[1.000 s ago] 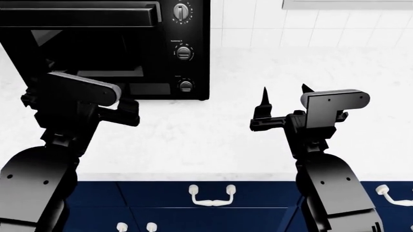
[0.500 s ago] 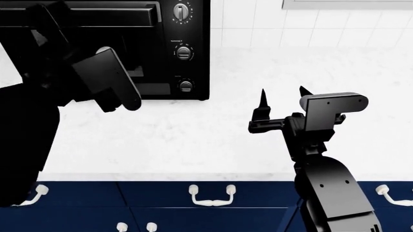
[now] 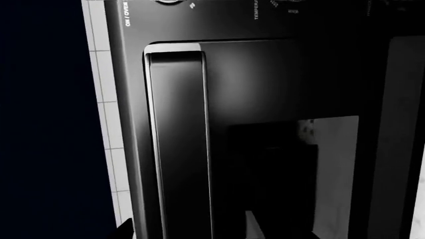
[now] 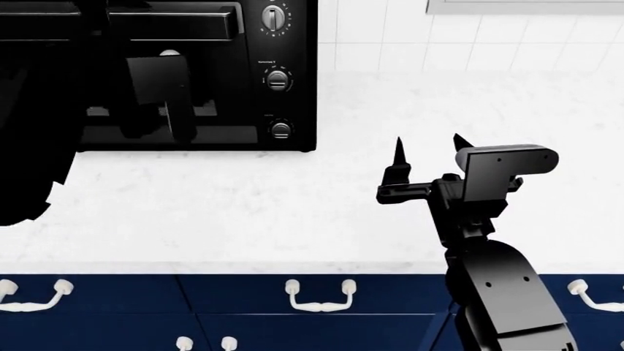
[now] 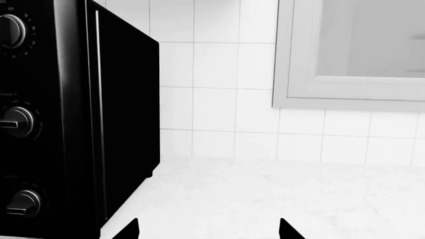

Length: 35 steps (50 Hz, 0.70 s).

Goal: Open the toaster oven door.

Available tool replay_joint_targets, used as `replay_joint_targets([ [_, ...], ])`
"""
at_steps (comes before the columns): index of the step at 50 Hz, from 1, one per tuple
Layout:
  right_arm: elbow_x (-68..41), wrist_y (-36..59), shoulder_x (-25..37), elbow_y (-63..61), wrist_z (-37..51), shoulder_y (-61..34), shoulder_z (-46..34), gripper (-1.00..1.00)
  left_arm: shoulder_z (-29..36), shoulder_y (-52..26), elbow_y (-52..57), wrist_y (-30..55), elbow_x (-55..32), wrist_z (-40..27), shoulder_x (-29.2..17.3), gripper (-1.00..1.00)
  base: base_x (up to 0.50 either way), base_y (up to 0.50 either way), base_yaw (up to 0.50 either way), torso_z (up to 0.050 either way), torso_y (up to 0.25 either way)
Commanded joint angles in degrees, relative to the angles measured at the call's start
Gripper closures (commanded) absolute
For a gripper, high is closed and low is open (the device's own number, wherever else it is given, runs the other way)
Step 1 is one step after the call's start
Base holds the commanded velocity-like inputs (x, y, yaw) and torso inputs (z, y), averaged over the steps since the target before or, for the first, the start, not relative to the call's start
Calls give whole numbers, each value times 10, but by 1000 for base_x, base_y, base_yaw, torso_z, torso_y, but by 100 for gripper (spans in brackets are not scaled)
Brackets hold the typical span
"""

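The toaster oven (image 4: pixel 292 66) is a glossy black box at the back left of the counter. Its door (image 4: pixel 210 73) looks closed, with the black bar handle (image 4: pixel 185 22) along its top edge. In the left wrist view the handle (image 3: pixel 176 139) fills the middle, beside the door's glass window (image 3: pixel 332 164). My left gripper (image 3: pixel 199 234) is open at the handle, with one fingertip (image 3: pixel 125 231) showing and the other lost in the dark. In the head view it (image 4: pixel 95 18) crosses the handle. My right gripper (image 4: pixel 427 157) is open and empty over the counter, right of the oven.
Three knobs (image 4: pixel 278 79) run down the narrow panel right of the door, and also show in the right wrist view (image 5: pixel 17 122). The white counter (image 4: pixel 292 212) meets a tiled wall with a grey window frame (image 5: pixel 345 99). Blue drawers with white handles (image 4: pixel 320 296) lie below.
My left arm has swung up from in front of the oven's lower part to the door handle at the top. The right arm has barely moved.
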<state>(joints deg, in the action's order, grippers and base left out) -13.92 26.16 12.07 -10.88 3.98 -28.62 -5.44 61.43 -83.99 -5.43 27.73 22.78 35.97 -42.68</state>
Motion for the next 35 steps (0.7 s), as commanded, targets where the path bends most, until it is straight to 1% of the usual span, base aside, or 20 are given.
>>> replay_joint_targets([
  [1,-3,-3,4,0,3,4,0,-100,28,-39,-100,-53,18,-4,39,-100,0,0,0,0,0],
  [16,-5,-7,9,6,7,1,0,-100,48,-58,-234,-126,29,-60,98,-100,0,0,0,0,0],
  [35,-7,-12,13,20,11,-5,-1,-100,67,-89,-399,-207,30,-105,172,-100,0,0,0,0,0],
])
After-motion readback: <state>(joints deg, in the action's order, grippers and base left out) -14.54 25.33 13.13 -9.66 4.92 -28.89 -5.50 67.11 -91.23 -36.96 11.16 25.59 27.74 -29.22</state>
